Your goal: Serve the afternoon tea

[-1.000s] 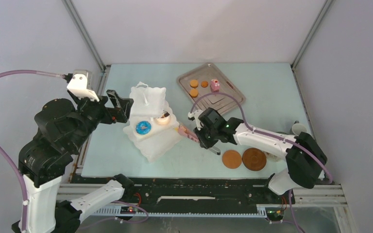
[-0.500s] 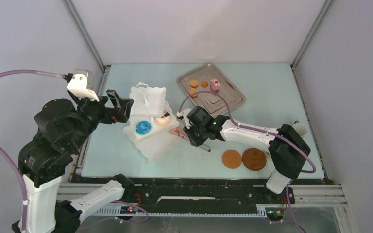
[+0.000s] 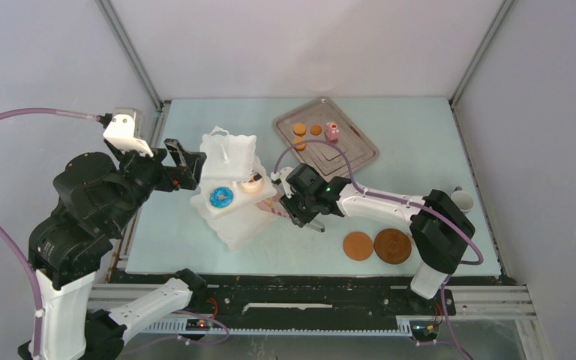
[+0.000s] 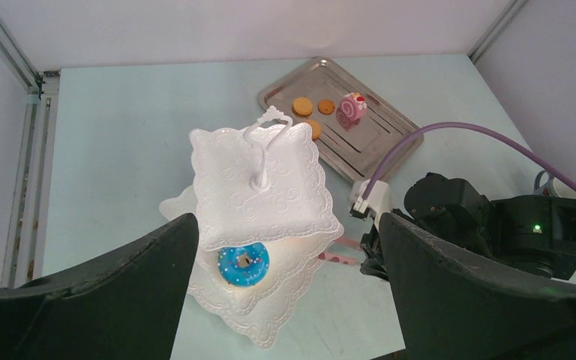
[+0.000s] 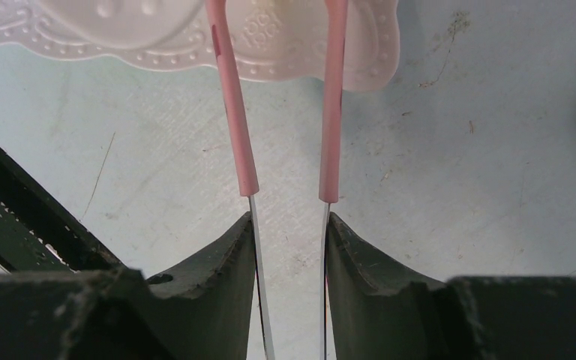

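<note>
The white three-tier stand (image 3: 229, 187) stands left of centre and holds a blue doughnut (image 3: 220, 196) and a pale pastry (image 3: 251, 182) on a lower tier. My right gripper (image 3: 294, 206) is shut on the pink tongs (image 3: 274, 206). Their tips reach over the stand's lower rim (image 5: 270, 37) in the right wrist view, the tongs (image 5: 229, 97) slightly spread. My left gripper (image 3: 187, 165) is open and empty, raised left of the stand (image 4: 259, 180). Three orange biscuits (image 3: 299, 129) and a pink cake roll (image 3: 332, 132) lie on the silver tray (image 3: 352, 154). No green-lined mug shows.
Two brown coasters (image 3: 358, 245) (image 3: 392, 245) lie near the front right. A small white cup (image 3: 463, 199) stands at the right edge behind my right arm. The tray sits at the back right. Walls close in the table on three sides.
My right gripper has moved left with the tongs, from near the coasters to the stand's right rim. The left arm has not moved.
</note>
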Controlling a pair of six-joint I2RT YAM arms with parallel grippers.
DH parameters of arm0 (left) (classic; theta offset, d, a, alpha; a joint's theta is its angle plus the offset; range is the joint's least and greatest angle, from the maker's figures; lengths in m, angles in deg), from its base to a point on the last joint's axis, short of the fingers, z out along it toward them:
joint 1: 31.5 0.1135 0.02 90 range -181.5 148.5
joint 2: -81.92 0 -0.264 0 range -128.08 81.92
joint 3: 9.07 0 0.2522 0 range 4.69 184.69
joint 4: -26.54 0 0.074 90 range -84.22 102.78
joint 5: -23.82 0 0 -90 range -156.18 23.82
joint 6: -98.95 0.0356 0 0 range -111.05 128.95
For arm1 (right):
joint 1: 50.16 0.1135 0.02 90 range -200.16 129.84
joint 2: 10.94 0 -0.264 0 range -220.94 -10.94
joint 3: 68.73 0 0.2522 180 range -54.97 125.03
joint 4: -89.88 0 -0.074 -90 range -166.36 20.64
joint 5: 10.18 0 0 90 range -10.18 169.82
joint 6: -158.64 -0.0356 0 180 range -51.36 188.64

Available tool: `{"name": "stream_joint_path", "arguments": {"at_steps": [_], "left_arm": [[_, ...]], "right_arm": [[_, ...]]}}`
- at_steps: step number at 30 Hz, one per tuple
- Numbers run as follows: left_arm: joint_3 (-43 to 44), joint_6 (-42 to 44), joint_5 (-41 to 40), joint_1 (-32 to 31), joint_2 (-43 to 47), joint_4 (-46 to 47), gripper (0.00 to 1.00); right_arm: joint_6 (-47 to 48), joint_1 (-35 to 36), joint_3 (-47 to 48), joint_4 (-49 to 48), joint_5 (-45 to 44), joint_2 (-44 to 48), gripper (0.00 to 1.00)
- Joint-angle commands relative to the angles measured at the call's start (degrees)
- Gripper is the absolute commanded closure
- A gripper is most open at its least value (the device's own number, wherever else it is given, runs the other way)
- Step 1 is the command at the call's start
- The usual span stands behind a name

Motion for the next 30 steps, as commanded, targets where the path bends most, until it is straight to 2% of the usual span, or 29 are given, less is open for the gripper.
{"name": "stream_joint_path", "arguments": {"at_steps": [1, 8, 17, 19, 23, 30], "left_arm": [[0.8, 0.1, 0.6, -0.2, -0.2, 1.7, 0.02], [0.9, 0.2, 0.5, -0.1, -0.3, 1.8, 0.02], [0.4, 0.2, 0.5, -0.2, 0.0, 2.0, 0.02], [0.1, 0.2, 0.6, -0.2, 0.0, 2.1, 0.02], [-0.6, -0.1, 1.2, -0.2, 0.1, 2.6, 0.02], [-0.7, -0.2, 1.5, -0.4, 0.5, 2.6, 0.02]], "right_arm": [[0.5, 0.3, 2.5, 0.0, -1.6, 1.9, 0.61], [1.3, 0.3, -0.4, 3.2, -6.2, 7.2, 0.62], [0.8, -1.1, -10.0, 2.9, -7.7, 20.9, 0.63], [-0.9, -4.1, -12.1, 2.8, -8.1, 24.0, 0.62], [-3.1, -15.1, -14.5, 2.0, -6.8, 26.4, 0.62], [-3.3, -29.1, -11.7, -2.1, -7.4, 21.6, 0.59]]}}
